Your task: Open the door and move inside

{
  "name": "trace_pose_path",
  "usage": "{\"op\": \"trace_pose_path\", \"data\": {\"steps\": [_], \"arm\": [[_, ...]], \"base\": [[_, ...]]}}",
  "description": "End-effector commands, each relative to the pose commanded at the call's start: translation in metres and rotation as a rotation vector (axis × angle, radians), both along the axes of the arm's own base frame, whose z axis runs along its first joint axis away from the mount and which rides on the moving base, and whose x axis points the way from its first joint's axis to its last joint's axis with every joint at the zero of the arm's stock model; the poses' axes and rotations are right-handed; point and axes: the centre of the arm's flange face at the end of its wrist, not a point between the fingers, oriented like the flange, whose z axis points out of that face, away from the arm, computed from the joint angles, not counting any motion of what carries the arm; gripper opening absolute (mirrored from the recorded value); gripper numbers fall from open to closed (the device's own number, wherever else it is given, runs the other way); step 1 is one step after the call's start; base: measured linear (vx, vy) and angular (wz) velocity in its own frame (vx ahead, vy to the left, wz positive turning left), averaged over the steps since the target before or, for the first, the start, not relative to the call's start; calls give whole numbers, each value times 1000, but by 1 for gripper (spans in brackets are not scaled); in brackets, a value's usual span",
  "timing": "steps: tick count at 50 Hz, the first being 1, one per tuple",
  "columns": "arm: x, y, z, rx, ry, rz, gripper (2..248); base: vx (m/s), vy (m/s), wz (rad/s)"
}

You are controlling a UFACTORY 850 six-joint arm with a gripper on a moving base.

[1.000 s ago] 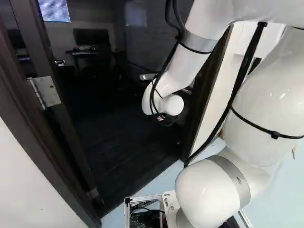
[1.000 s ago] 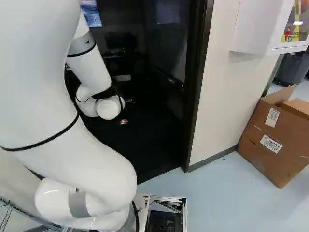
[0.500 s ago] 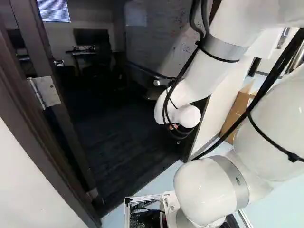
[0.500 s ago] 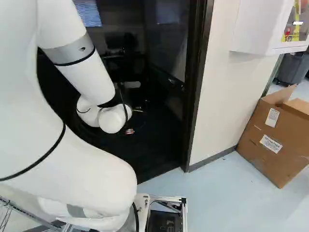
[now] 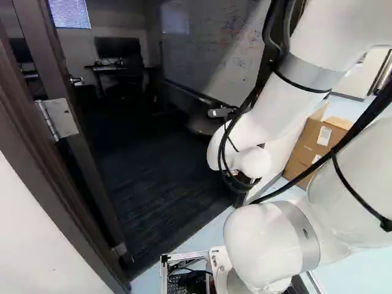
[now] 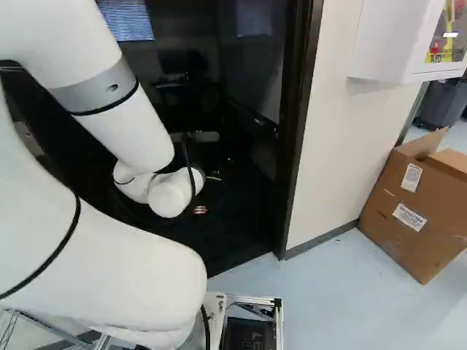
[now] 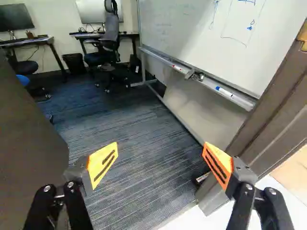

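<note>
Black gripper point(image 6: 206, 194) with jaws widely open, opened door point(image 7: 29, 143) at its nine o'clock, whiteboard point(image 7: 206, 43) at one, office chair point(image 7: 109, 40) at eleven

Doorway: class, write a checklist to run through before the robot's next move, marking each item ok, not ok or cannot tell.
1. Door swung open: ok.
2. Gripper open, nothing held: ok.
3. Base past the door frame: not ok, it stands outside.
4. Cardboard box out of the opening: ok.
5. Enough clearance between arm and door frame: cannot tell.
</note>
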Motion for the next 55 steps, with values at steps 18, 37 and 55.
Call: {"op": "trace_pose_path", "data": {"steps": [18, 37, 55], "arm": [[-8, -4, -3, 0, 0, -16, 247], [-8, -4, -3, 0, 0, -16, 247], [-8, -4, -3, 0, 0, -16, 247]], "base": [[0, 0, 0], [0, 0, 0], [12, -3, -50]]}}
